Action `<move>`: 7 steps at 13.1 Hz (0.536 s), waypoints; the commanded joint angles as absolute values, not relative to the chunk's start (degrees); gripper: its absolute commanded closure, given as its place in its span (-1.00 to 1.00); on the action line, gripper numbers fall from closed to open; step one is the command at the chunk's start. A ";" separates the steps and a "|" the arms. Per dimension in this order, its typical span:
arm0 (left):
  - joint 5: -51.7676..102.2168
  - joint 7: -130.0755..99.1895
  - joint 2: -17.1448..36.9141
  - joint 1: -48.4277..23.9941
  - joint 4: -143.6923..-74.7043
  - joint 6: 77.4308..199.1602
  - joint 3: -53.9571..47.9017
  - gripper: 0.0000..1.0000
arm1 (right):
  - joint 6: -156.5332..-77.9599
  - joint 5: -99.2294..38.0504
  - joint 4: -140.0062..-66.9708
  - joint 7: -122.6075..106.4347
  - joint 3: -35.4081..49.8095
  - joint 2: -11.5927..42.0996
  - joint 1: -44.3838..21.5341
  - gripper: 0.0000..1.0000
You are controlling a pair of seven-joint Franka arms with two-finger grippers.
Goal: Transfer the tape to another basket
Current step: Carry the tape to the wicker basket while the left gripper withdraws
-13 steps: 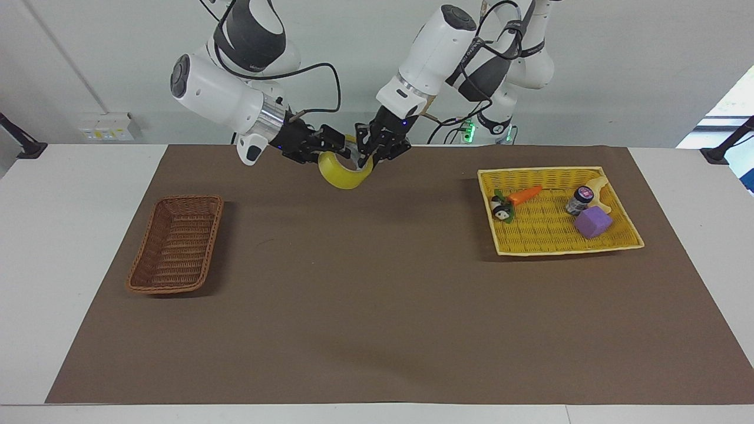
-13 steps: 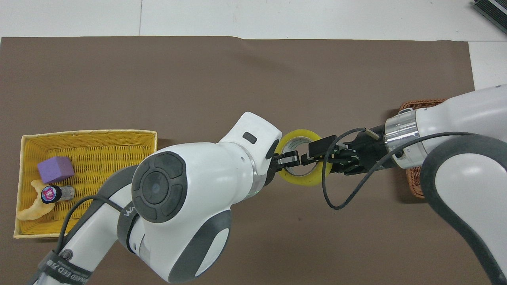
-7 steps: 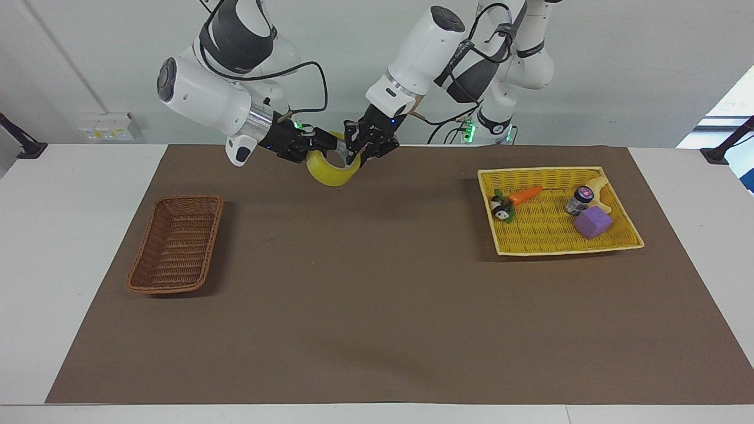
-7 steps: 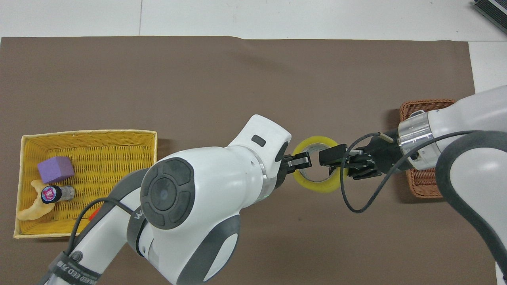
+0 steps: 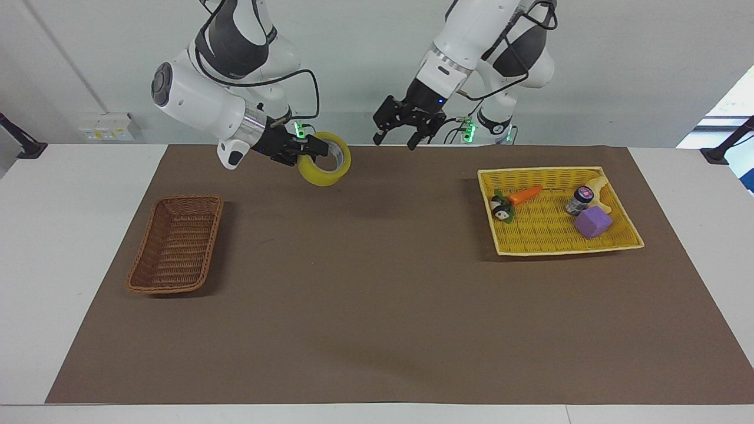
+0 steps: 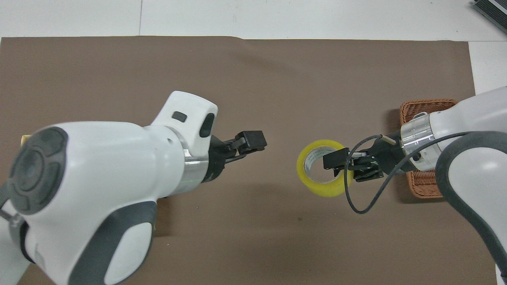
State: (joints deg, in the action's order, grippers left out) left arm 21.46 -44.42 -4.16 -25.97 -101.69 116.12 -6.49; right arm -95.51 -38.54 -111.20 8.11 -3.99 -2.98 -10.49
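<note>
The yellow tape roll [image 5: 325, 169] hangs in the air over the brown mat, on the side of the table's middle toward the right arm's end. My right gripper [image 5: 310, 150] is shut on its rim and holds it alone; both show in the overhead view, the tape [image 6: 319, 186] and the right gripper [image 6: 336, 162]. The brown wicker basket [image 5: 177, 244] sits empty on the mat at the right arm's end, partly hidden under the right arm in the overhead view [image 6: 425, 107]. My left gripper [image 5: 394, 141] is open and empty, raised and apart from the tape [image 6: 250, 141].
The yellow woven tray [image 5: 554, 172] at the left arm's end holds a carrot toy [image 5: 524, 194], a purple block [image 5: 592, 222], a small bottle [image 5: 579, 199] and other small items. The left arm hides almost all of the tray in the overhead view.
The left gripper let go of the tape, opened and drew back and up toward its own base. The right gripper moved slightly toward the brown basket and shut on the tape.
</note>
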 commanded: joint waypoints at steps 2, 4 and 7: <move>19.00 -28.44 -4.92 -16.02 -99.59 103.83 -7.03 -1.00 | -93.25 -37.44 -111.97 6.15 -3.78 -4.31 -9.49 1.00; 15.22 -21.66 -5.10 -10.14 -98.62 98.55 -6.94 -1.00 | -93.34 -37.44 -111.71 6.41 -3.78 -4.31 -9.49 1.00; 7.49 -15.05 -5.19 -3.53 -94.41 92.04 -6.94 -1.00 | -94.13 -35.52 -111.18 5.81 -3.87 -3.87 -7.05 1.00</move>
